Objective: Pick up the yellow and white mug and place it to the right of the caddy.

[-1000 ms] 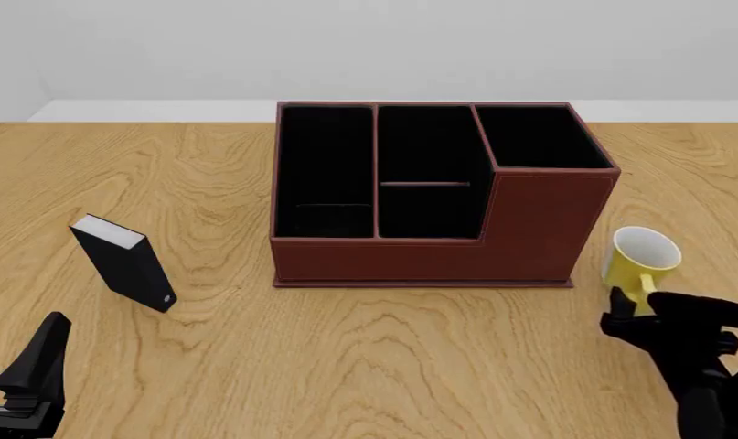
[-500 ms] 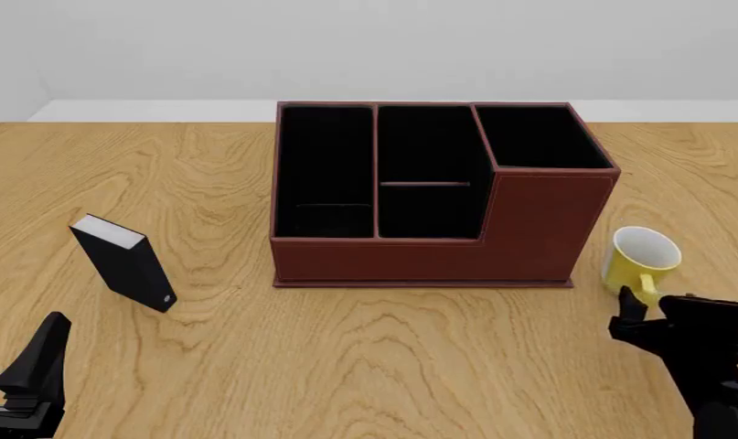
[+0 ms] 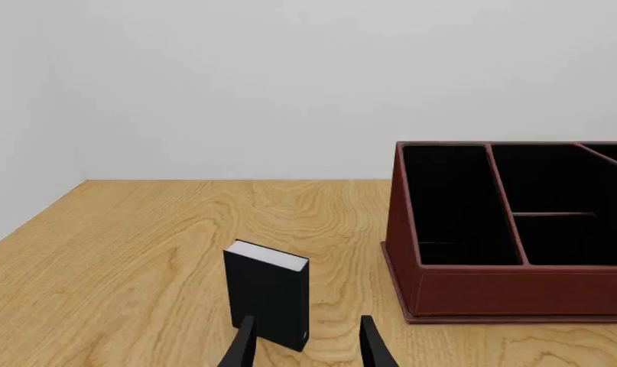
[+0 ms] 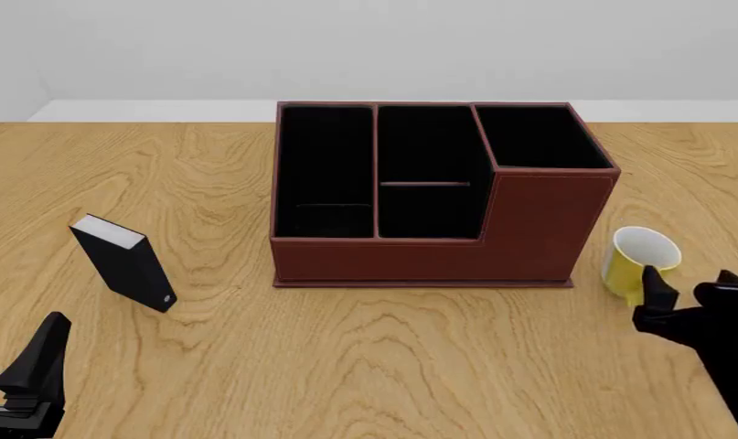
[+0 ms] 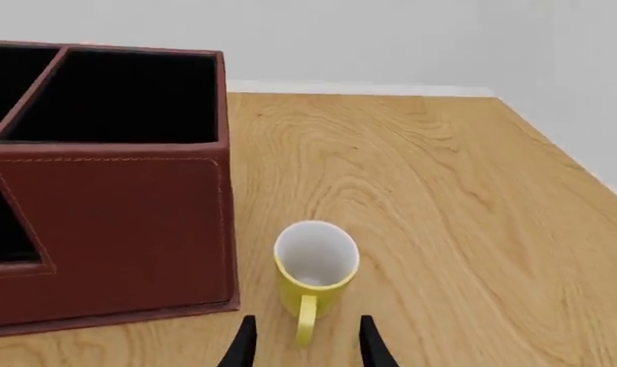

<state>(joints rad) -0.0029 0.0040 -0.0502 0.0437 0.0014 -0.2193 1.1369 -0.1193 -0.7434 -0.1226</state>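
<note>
front view: yellow and white mug [image 4: 641,259] stands upright on the wooden table [image 4: 381,366], just right of the caddy [image 4: 440,197] near its front right corner, apart from its wall, white inside open to the top. right gripper [image 4: 686,302] sits just in front of the mug at the frame's right edge, fingers parted, holding nothing. right wrist view: mug [image 5: 314,275] with its yellow loop handle [image 5: 306,321] turned toward the camera, both fingertips [image 5: 245,345] spread to either side of the handle, no contact visible. caddy's tall right compartment [image 5: 115,95] fills the side beside the mug. left wrist view: left gripper [image 3: 306,345] spread open and empty, a small black white-topped block [image 3: 267,294] just beyond it, upright on the table, well apart from the caddy [image 3: 512,229].
</note>
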